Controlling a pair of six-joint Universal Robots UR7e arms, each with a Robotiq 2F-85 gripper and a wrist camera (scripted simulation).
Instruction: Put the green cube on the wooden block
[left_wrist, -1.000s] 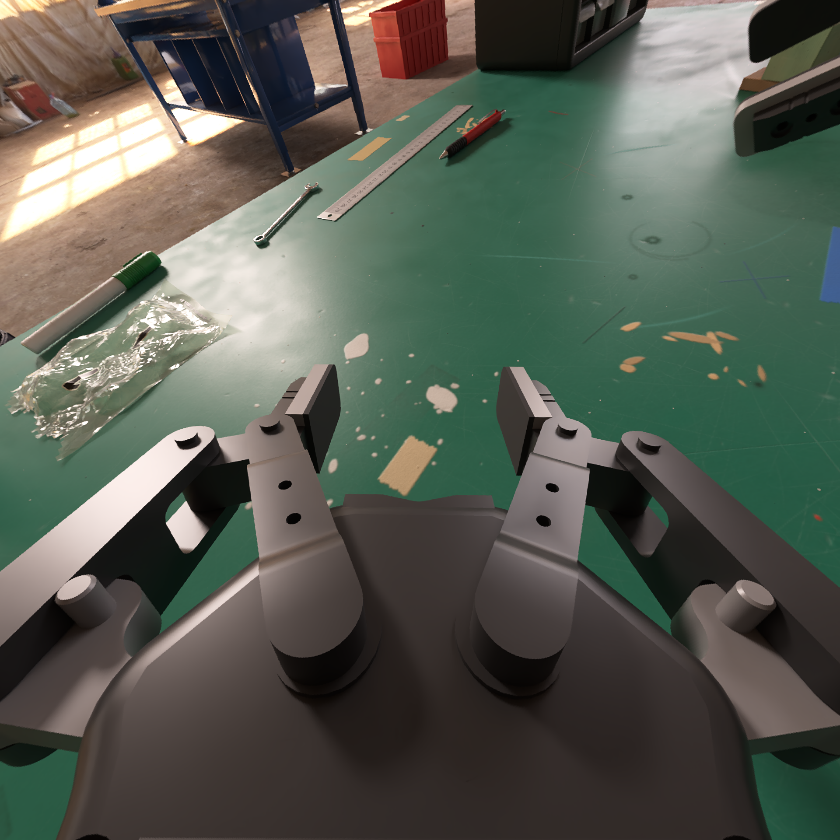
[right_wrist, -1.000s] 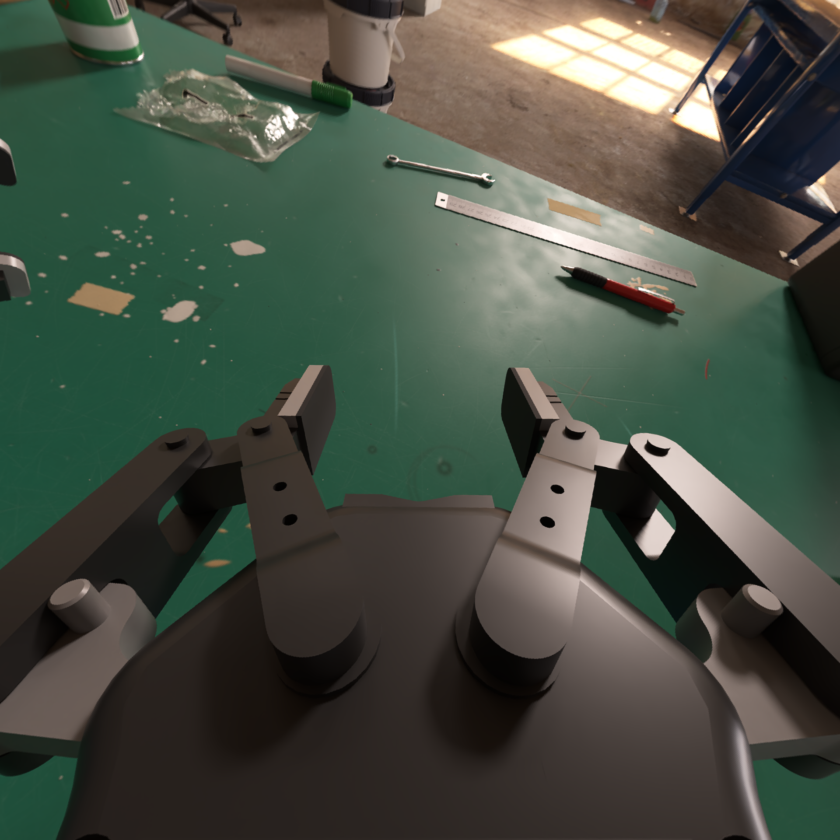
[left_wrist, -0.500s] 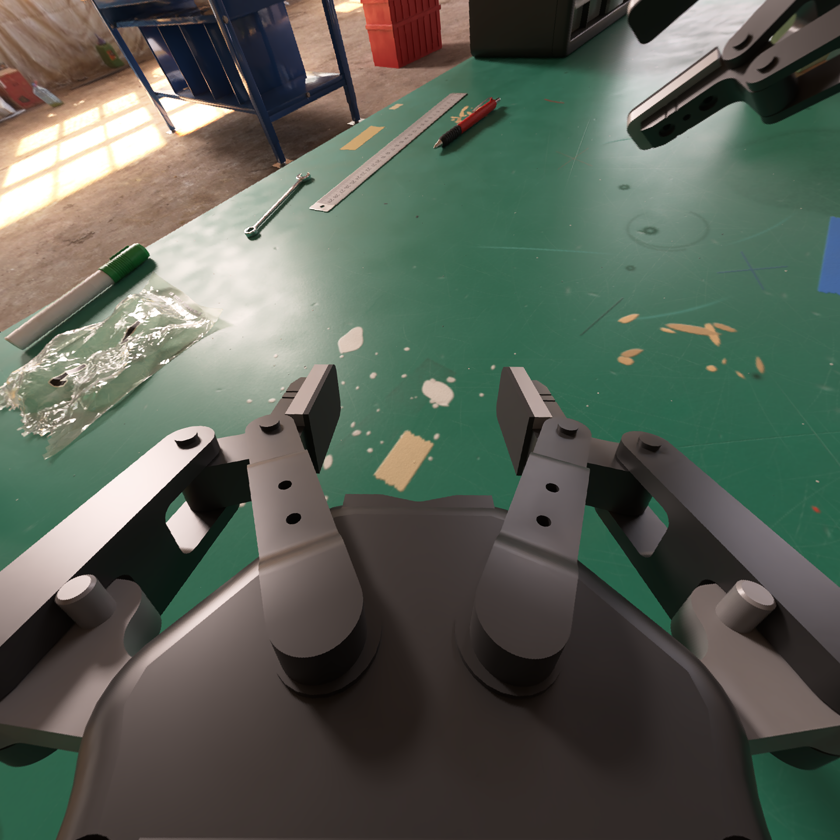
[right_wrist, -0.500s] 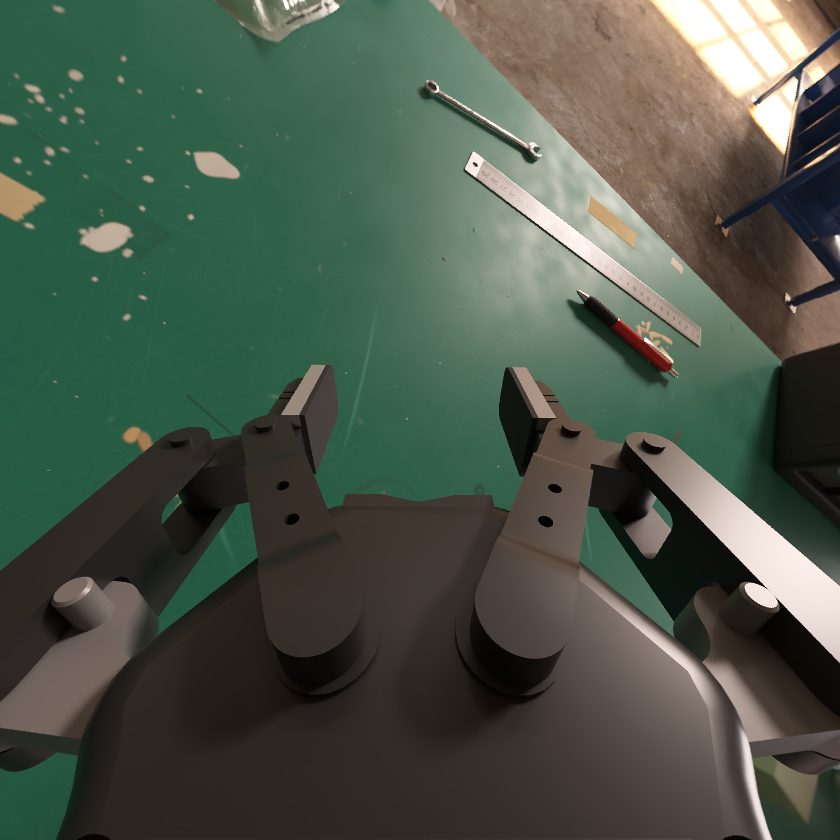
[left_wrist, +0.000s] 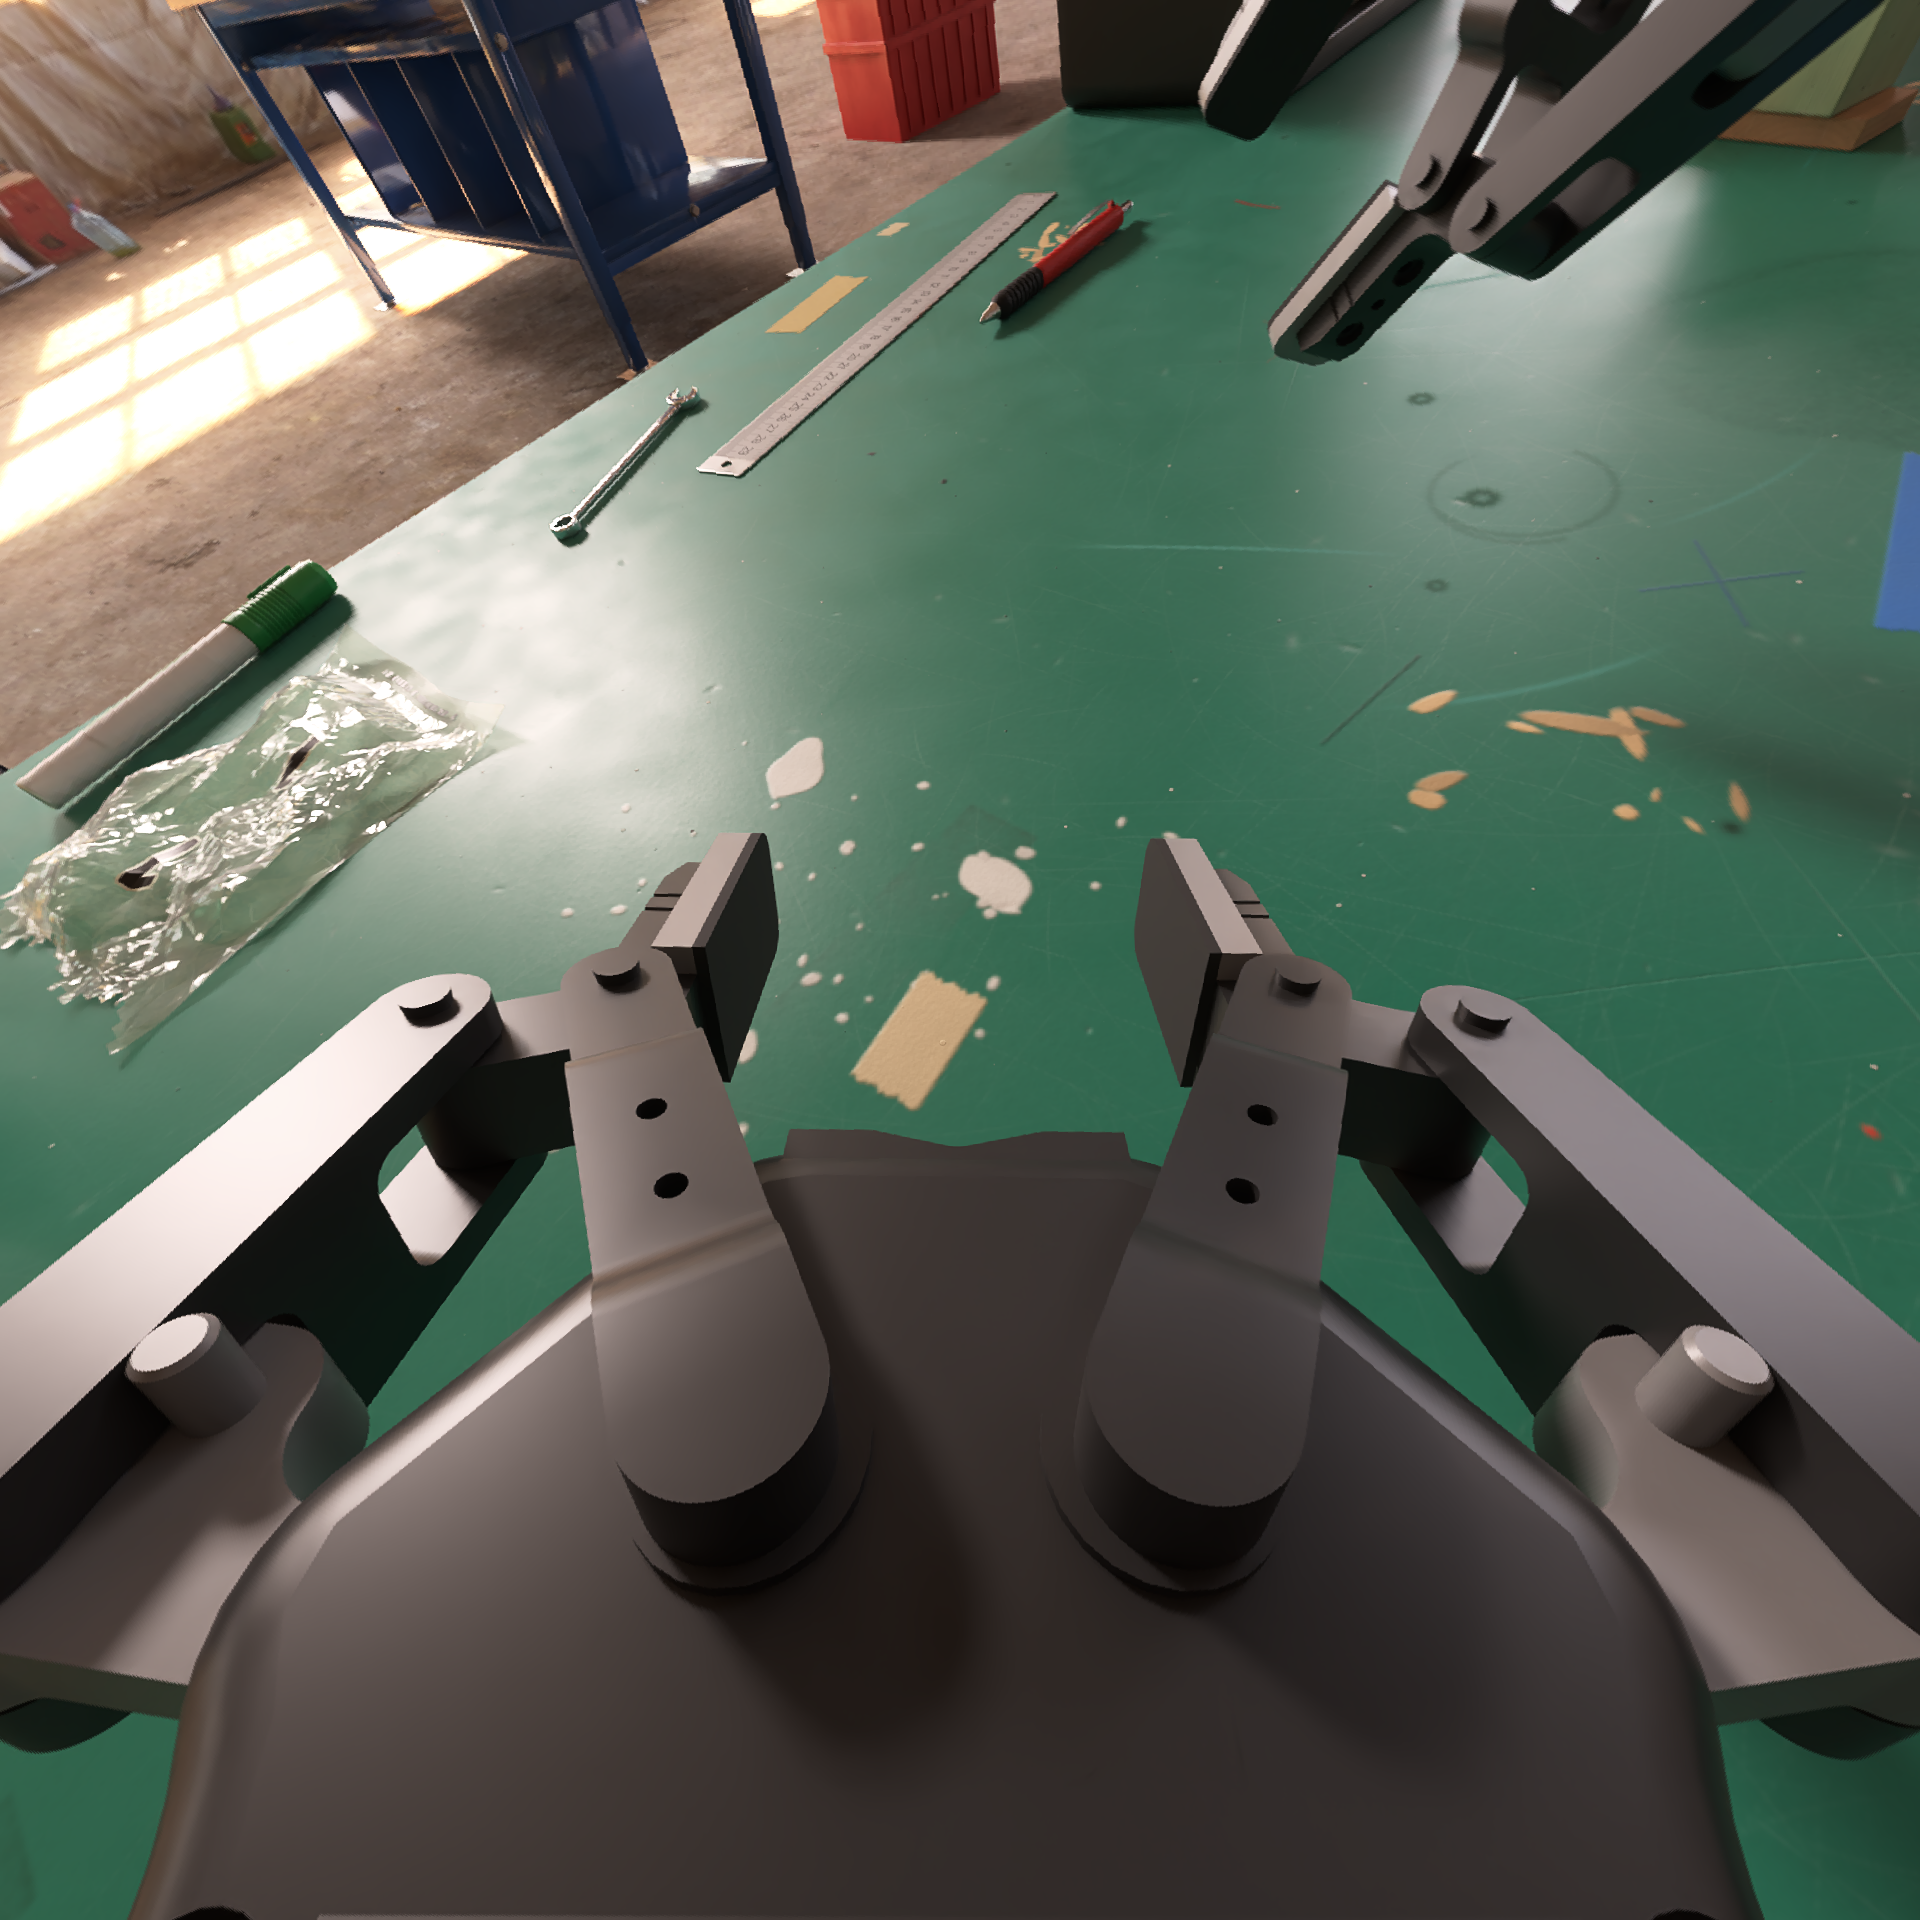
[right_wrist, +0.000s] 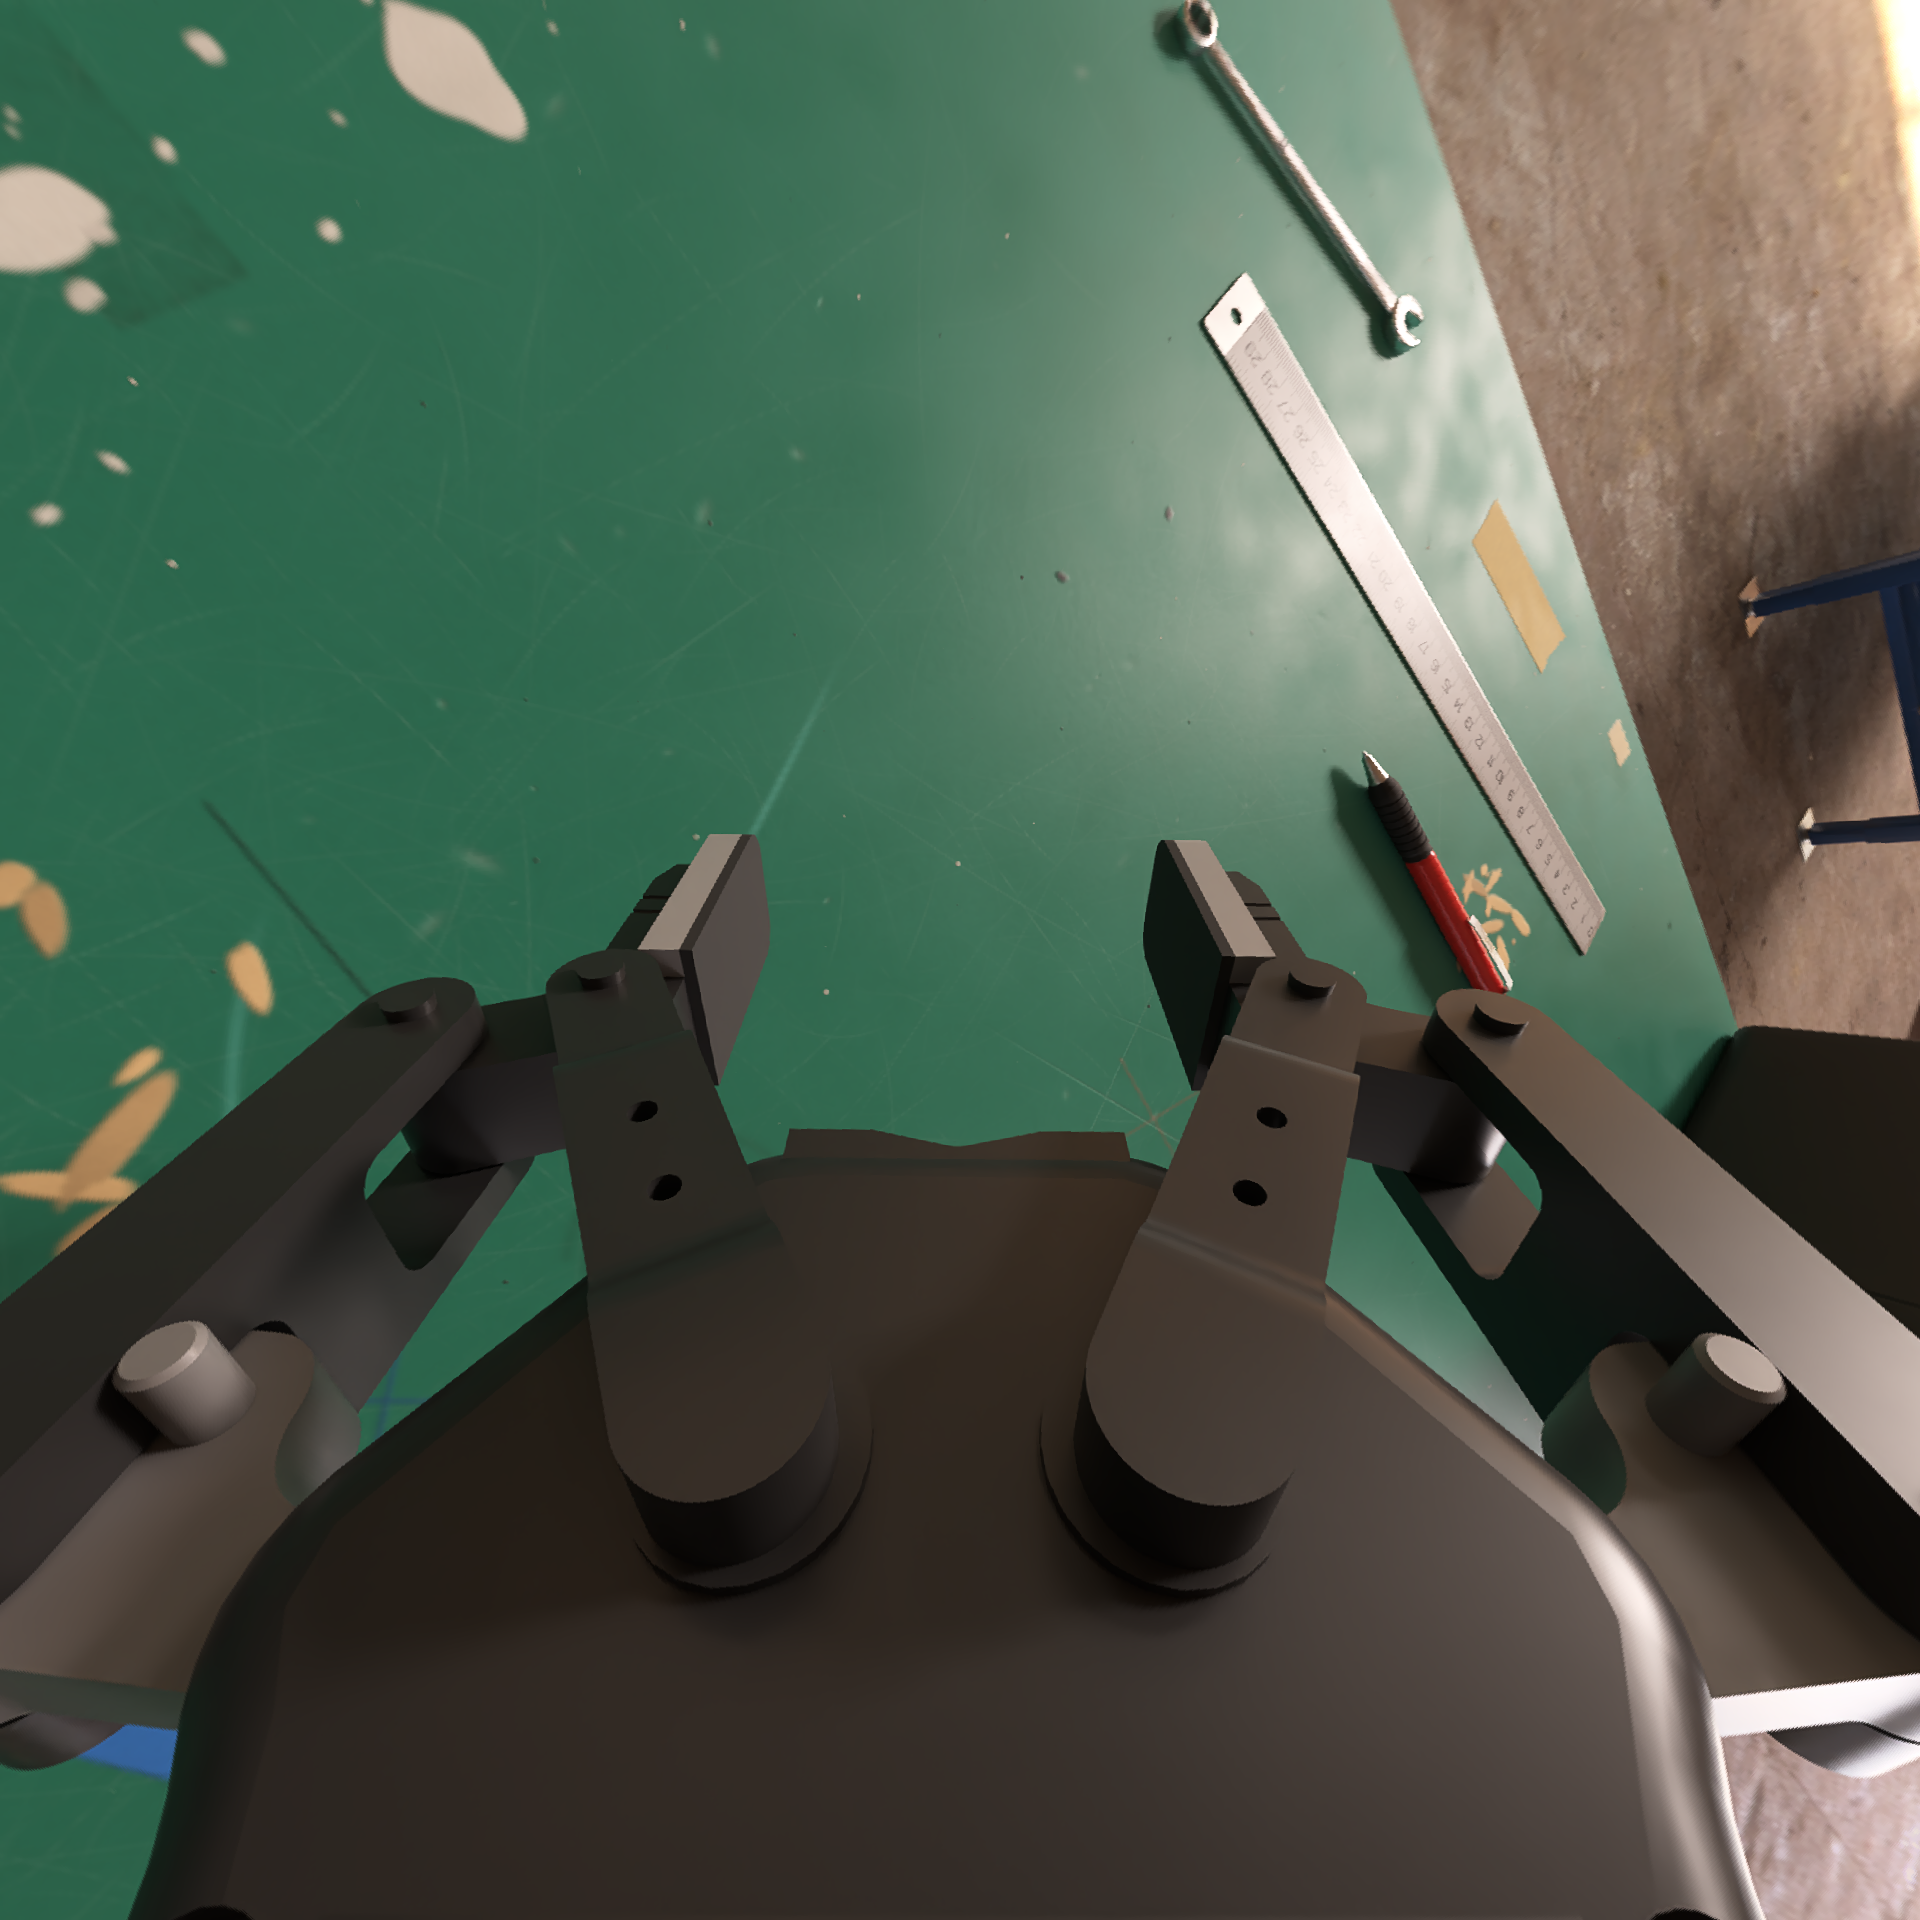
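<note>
the left gripper (left_wrist: 956, 935) hangs over the worktop (left_wrist: 1091, 623), fingers (left_wrist: 727, 925) spread wide and empty. the right gripper (right_wrist: 956, 935) is likewise released, holding nothing. at far right of the left wrist view the green cube (left_wrist: 1834, 78) sits on the wooden block (left_wrist: 1813, 130), nearer the right arm.

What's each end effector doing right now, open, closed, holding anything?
Left end effector: open, holding nothing, above the green table.
Right end effector: open, holding nothing, above the table.
</note>
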